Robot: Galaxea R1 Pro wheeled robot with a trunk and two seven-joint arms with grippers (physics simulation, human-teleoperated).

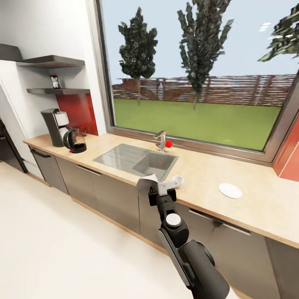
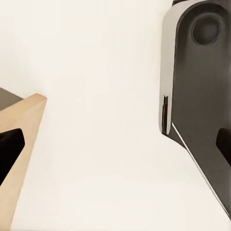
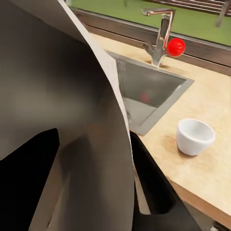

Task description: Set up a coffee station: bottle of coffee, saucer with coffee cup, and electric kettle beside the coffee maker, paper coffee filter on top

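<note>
Right end effector (image 1: 154,187): it is shut on a paper coffee filter (image 1: 147,182) and holds it up in front of the sink (image 1: 124,156). In the right wrist view the filter (image 3: 62,110) is very close and sits between the dark fingers (image 3: 154,183).
Left end effector: the left wrist view shows the pale floor (image 2: 96,144), a bit of the robot's body (image 2: 202,96) and a wooden edge (image 2: 24,139). One cannot tell if this end effector is open or closed.
Coffee maker (image 1: 55,126): it stands on the worktop (image 1: 199,174) at the far left end, under the shelves, with its dark glass pot (image 1: 75,141) just beside it.
Bottle of coffee (image 1: 55,81): it is on the lower kitchen shelf (image 1: 58,91), above the coffee maker.
Coffee cup (image 1: 177,181): it is white and sits on the worktop just right of the sink. The right wrist view shows it (image 3: 194,136) upright.
Saucer (image 1: 230,190): it is white and lies flat on the worktop, to the right of the cup and apart from it.
Tap (image 1: 161,140): it stands behind the sink with a red ball (image 1: 168,144) on it.
</note>
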